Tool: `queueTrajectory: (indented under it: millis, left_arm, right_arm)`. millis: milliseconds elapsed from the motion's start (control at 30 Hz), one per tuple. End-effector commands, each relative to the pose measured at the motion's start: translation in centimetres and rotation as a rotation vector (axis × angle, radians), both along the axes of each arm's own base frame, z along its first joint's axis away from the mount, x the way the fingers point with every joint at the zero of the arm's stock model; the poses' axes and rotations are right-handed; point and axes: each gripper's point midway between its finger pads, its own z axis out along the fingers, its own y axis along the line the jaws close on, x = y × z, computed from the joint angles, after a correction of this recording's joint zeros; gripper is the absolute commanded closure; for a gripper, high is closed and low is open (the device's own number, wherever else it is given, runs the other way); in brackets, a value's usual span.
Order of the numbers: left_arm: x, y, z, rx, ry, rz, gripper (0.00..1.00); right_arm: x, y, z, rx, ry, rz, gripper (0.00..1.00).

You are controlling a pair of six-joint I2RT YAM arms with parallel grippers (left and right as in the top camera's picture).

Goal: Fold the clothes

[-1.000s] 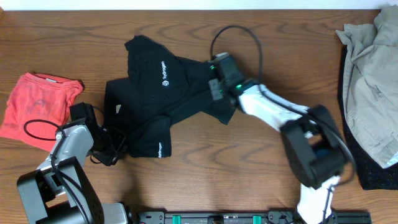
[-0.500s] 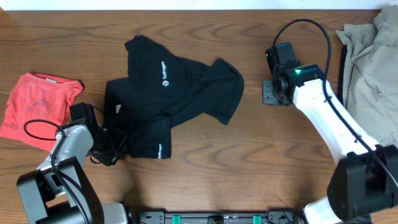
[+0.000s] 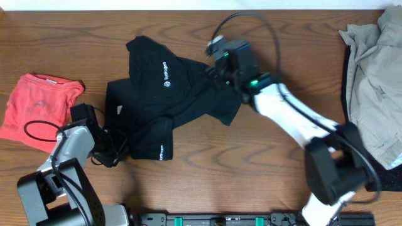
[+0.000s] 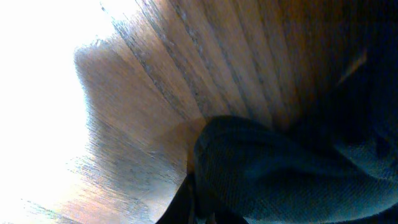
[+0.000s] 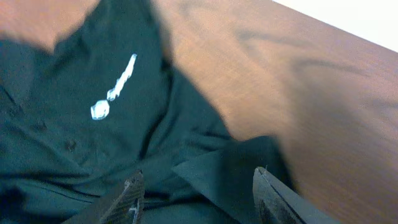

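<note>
The black shirt [image 3: 169, 100] lies crumpled at mid-table, white logo lettering [image 3: 166, 74] facing up. My left gripper [image 3: 112, 148] is at its lower-left edge, shut on a fold of the dark cloth [image 4: 280, 174], which fills the left wrist view against bare wood. My right gripper [image 3: 217, 68] hovers open over the shirt's upper-right part. In the right wrist view its fingers [image 5: 132, 194] straddle a black fold [image 5: 211, 174] without touching it; gripper [image 5: 199, 190]. A coral-red tee [image 3: 38, 107] lies far left and a beige garment [image 3: 374, 81] far right.
A dark garment [image 3: 377, 172] lies under the beige one at the right edge. The left arm's black cable [image 3: 41, 133] loops over the coral tee. Bare wooden table [image 3: 251, 163] shows in front of the shirt.
My right arm swung out to the right off the shirt, then came back over its upper-right part, with the jaws widening. The left arm and the shirt have stayed put.
</note>
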Motion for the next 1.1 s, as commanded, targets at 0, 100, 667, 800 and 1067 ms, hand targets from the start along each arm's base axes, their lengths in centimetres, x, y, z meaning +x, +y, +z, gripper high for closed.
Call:
queueTrajectory:
  millis: [0, 100, 667, 800, 1067]
  left_arm:
    - [-0.4, 0.2, -0.1, 0.015, 0.006, -0.014, 0.94]
    - [-0.4, 0.2, -0.1, 0.015, 0.006, -0.014, 0.94]
    - [-0.4, 0.2, -0.1, 0.015, 0.006, -0.014, 0.94]
    - [-0.4, 0.2, -0.1, 0.015, 0.006, -0.014, 0.94]
    - [-0.4, 0.2, -0.1, 0.015, 0.006, -0.014, 0.94]
  right_arm:
    - [-0.1, 0.5, -4.7, -0.147, -0.009, 0.067, 0.39]
    - [0.3, 0.3, -7.4, -0.206, -0.007, 0.052, 0.31]
    - [4.4, -8.4, 0.1, -0.274, -0.184, -0.456, 0.99]
    - [2.3, -12.2, 3.5, -0.239, -0.115, -0.562, 0.99]
    - [-8.4, -21.1, -0.1, -0.374, 0.389, -0.772, 0.99]
